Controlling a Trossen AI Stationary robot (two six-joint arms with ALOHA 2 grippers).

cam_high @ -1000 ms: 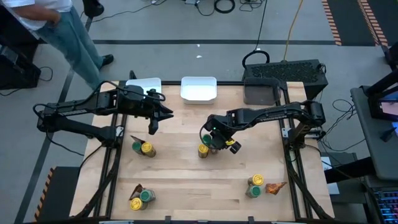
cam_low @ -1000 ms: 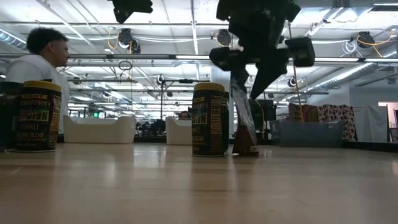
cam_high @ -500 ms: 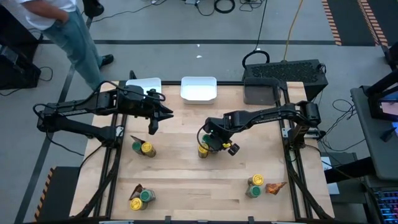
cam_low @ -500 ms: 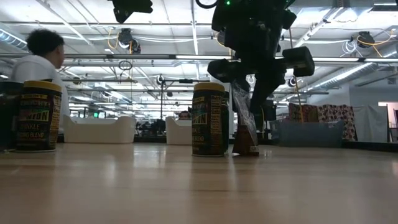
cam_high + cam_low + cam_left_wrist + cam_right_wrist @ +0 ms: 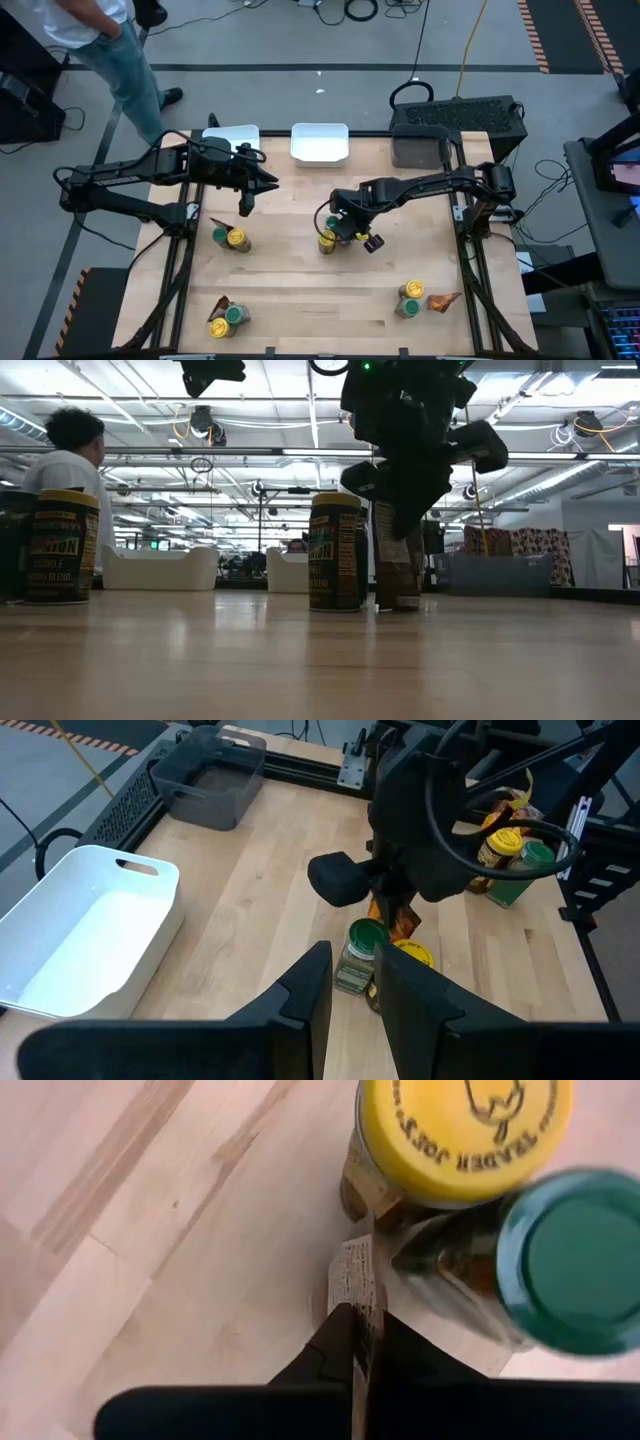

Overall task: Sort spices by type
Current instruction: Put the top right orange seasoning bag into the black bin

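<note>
Near edge of the worktop [image 5: 300, 300]: two clusters, one by each near corner, each w/ yellow-lid jar, green-lid jar and packet.

Mid worktop: right hand [image 5: 362, 1342] is down on the centre cluster, fingers pinched together on the top edge of the brown-orange packet [image 5: 356, 1285], which stands upright just beside the yellow-lid jar [image 5: 452, 1135] and green-lid jar [image 5: 575, 1250].

Packet looks light, thin, floppy; prob. bends if squeezed low, so top seam is the sensible hold. Jars are rigid, likely smooth-sided; take them across the lid or body.

Left hand [image 5: 345, 995] hovers toward the far left, fingers slightly apart, empty. White trays [image 5: 319, 143] sit at the far edge.
</note>
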